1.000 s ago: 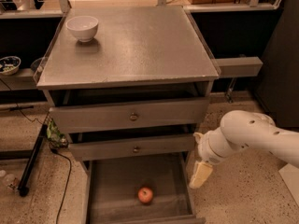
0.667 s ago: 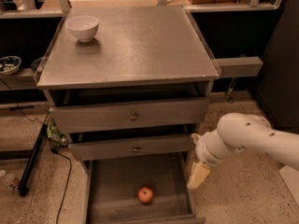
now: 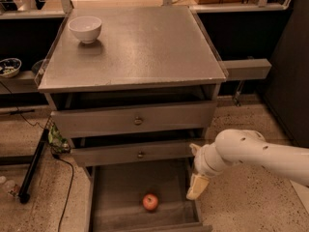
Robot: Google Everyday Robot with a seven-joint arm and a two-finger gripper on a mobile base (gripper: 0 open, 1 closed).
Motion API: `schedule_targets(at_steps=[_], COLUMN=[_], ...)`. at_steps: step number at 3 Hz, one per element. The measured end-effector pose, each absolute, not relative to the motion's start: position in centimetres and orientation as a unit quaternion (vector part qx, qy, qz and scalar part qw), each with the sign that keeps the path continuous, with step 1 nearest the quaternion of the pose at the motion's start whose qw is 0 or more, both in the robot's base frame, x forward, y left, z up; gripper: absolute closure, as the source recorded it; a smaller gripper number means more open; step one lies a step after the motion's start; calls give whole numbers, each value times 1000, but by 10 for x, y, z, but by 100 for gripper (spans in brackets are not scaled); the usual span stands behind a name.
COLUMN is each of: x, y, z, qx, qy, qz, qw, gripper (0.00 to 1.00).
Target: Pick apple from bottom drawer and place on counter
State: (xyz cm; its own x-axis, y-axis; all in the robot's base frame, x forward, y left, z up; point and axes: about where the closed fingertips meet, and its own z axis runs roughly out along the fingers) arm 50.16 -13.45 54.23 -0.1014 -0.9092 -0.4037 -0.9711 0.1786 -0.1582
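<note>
**End effector edges toward bottom drawer; apple unmoved**

Change since the frame a second ago: the end effector [image 3: 196, 191] has shifted slightly left and down, closer to the right wall of the bottom drawer [image 3: 120, 187]. The white arm [image 3: 251, 151] has followed it in from the drawer's right. The apple [image 3: 150, 202] has not moved.

The apple lies on the drawer floor, about mid-width and toward the drawer's front edge. The end effector hangs pointing downward over the drawer's right wall. The apple is to its left and a little nearer the drawer front, near but not touching. The end effector is open. It holds nothing.

The drawer is pulled out. The counter [image 3: 140, 42] above the drawer carries a white bowl [image 3: 85, 28] at its back left.
</note>
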Motion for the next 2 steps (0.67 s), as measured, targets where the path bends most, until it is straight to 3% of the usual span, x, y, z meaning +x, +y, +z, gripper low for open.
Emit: schedule_targets(at_steps=[2], x=[495], y=[-127], z=[458], qx=[-625], qy=[756], qz=[54], qw=[187], gripper=[0])
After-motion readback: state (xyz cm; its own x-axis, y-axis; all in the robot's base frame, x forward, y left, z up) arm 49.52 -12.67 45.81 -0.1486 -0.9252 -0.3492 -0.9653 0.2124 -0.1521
